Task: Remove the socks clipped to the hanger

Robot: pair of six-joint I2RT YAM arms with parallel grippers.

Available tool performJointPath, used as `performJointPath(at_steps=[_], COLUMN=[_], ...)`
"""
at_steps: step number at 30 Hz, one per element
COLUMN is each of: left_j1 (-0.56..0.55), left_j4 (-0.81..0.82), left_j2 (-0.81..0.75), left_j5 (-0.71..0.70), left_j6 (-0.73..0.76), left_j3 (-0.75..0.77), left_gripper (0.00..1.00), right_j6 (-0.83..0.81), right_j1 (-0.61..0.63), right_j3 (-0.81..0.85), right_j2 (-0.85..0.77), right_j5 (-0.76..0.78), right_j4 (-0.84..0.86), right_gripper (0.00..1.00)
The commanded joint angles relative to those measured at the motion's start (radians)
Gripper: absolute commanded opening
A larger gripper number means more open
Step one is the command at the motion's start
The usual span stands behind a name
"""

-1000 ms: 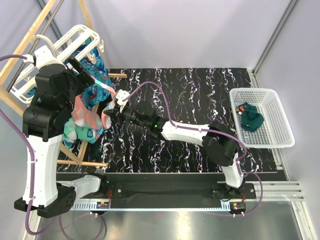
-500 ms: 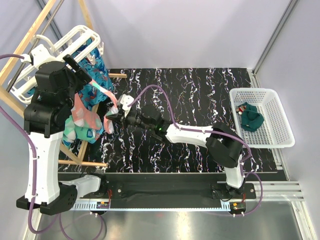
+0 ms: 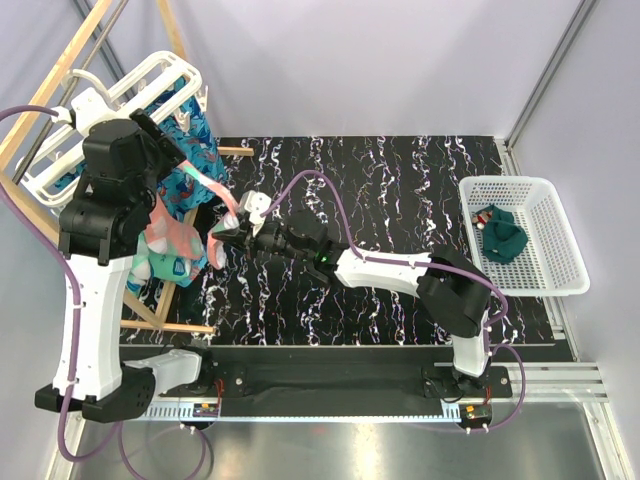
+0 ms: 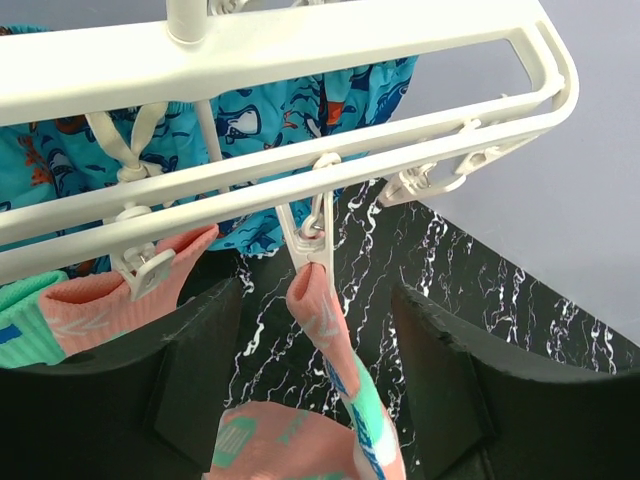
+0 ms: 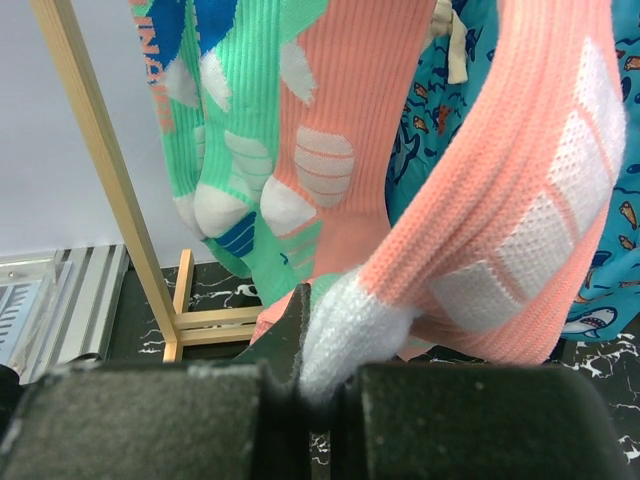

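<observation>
The white hanger (image 3: 150,75) hangs at the far left from the wooden frame; its bars also show in the left wrist view (image 4: 300,170). A coral-pink sock (image 4: 335,350) hangs from a white clip (image 4: 315,235), stretched toward my right gripper. My right gripper (image 3: 222,238) is shut on this sock's white toe (image 5: 345,330). My left gripper (image 4: 320,390) is open, its fingers either side of the clipped sock top, just below the clip. More socks, mint-green (image 5: 225,130) and coral (image 5: 335,110), hang beside it. Blue patterned fabric (image 4: 250,110) hangs behind.
A white mesh basket (image 3: 525,235) at the right holds a dark teal sock (image 3: 503,235). The wooden pole frame (image 3: 60,75) stands at the left, its post (image 5: 100,170) close to the right gripper. The black marbled mat (image 3: 400,190) covers the table.
My left arm has shifted slightly along the hanger. My right gripper has drawn the coral sock's toe a little toward the front, stretching it.
</observation>
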Motion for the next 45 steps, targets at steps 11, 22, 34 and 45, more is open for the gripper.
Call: performJointPath(at_steps=[11,22,34,45], left_j1=[0.017,0.024,0.026,0.026], left_j4=[0.124,0.188,0.236,0.288], left_j2=[0.013,0.01,0.007,0.001], left_j5=[-0.067,-0.107,-0.11,-0.099], left_j6=[-0.018,-0.019,-0.009,-0.002], left_j3=[-0.035,-0.084,-0.099,-0.148], left_gripper=[0.61,0.59,0.52,0.48], right_j6=[-0.01,-0.007,-0.004,0.007], right_j1=[-0.005,-0.006,-0.009,-0.015], right_j3=[-0.011,-0.026,-0.031,-0.042], right_j2=[-0.064,-0.08,-0.086,-0.094], right_j5=[-0.032,-0.032,-0.032,-0.032], right_j4=[0.08,0.086,0.091,0.098], right_gripper=[0.0,0.0,0.0,0.0])
